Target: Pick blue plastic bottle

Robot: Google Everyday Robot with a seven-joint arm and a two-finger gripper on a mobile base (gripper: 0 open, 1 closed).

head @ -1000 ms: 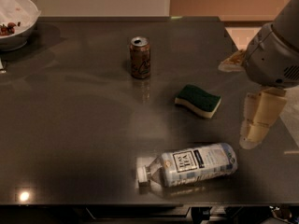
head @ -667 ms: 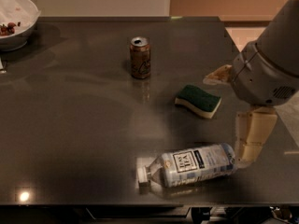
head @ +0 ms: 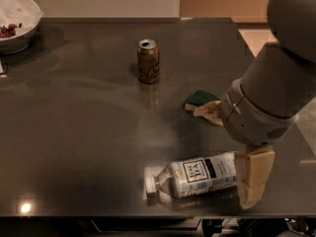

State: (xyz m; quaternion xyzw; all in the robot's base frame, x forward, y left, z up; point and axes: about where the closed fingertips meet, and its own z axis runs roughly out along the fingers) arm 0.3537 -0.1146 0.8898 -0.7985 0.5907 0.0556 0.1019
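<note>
The blue plastic bottle [head: 197, 177] lies on its side near the front edge of the dark table [head: 79, 132]. It is clear, with a white cap pointing left and a pale label with a "TEA" box. My gripper [head: 224, 154] is open over the bottle's right, bottom end. One cream finger [head: 253, 179] stands at the near side of that end, and the other finger [head: 208, 110] shows behind, over the sponge. The near finger hides the end of the bottle.
A brown drink can [head: 148, 61] stands upright at the back centre. A green and yellow sponge [head: 201, 100] lies behind the gripper, partly hidden. A white bowl [head: 17, 21] with food sits at the back left corner. The table's right edge lies beneath the arm.
The arm has moved left and down toward the bottle's bottom end and now covers part of the sponge. The bottle, can and sponge have not moved.
</note>
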